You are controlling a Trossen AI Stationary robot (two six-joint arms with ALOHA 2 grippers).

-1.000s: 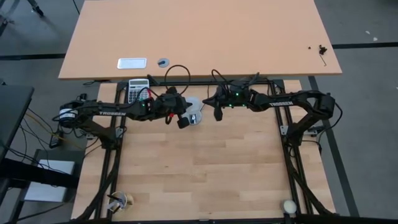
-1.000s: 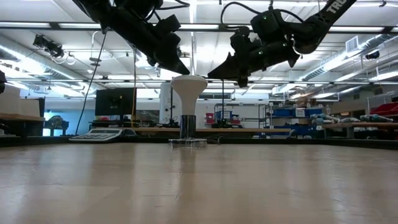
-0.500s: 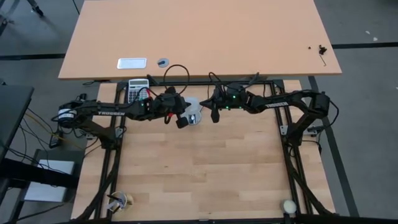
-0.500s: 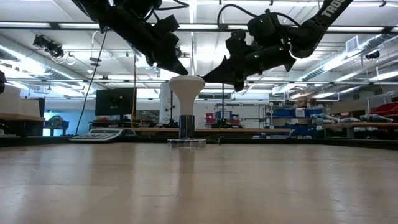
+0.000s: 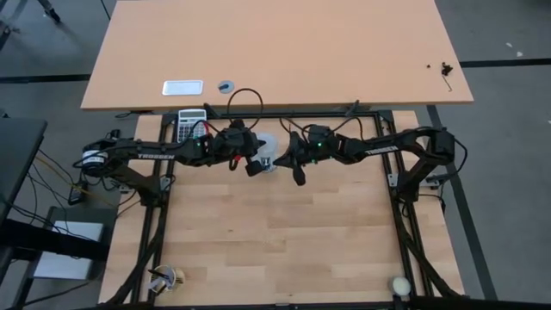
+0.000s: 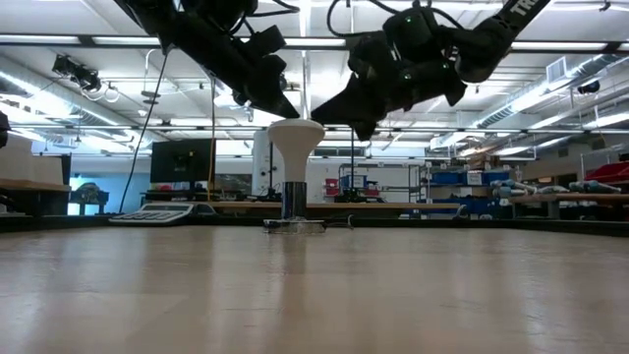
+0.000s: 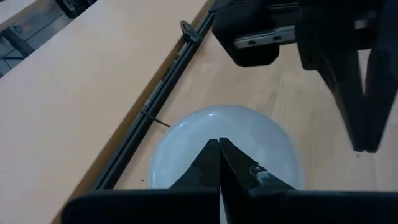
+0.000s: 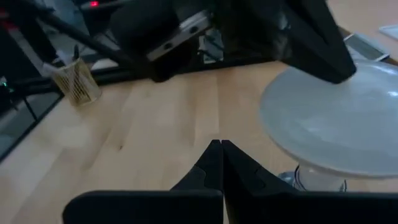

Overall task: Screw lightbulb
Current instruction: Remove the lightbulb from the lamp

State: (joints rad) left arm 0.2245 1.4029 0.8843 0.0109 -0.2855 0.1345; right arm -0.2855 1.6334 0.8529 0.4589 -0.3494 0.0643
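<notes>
Near the bench's far edge the lightbulb (image 6: pixel 296 147) stands upright, base down in its socket (image 6: pixel 295 224) — ready for turning. Left hand (image 5: pixel 253 165) hovers just over its dome, fingers together, holding nothing; right hand (image 5: pixel 297 173), likewise pinched empty, hangs beside it.

We find the high view evenly lit, with soft shadows beneath both arms on the table (image 5: pixel 275 224). In the low view, ceiling strip lights (image 6: pixel 79 39) backlight the scene, so the arms read as near silhouettes (detail lost); the lightbulb (image 6: pixel 296 138) stays bright. The near tabletop there is soft. In the right wrist view the lightbulb dome (image 8: pixel 336 118) is blurred; the left wrist view is sharper.
</notes>
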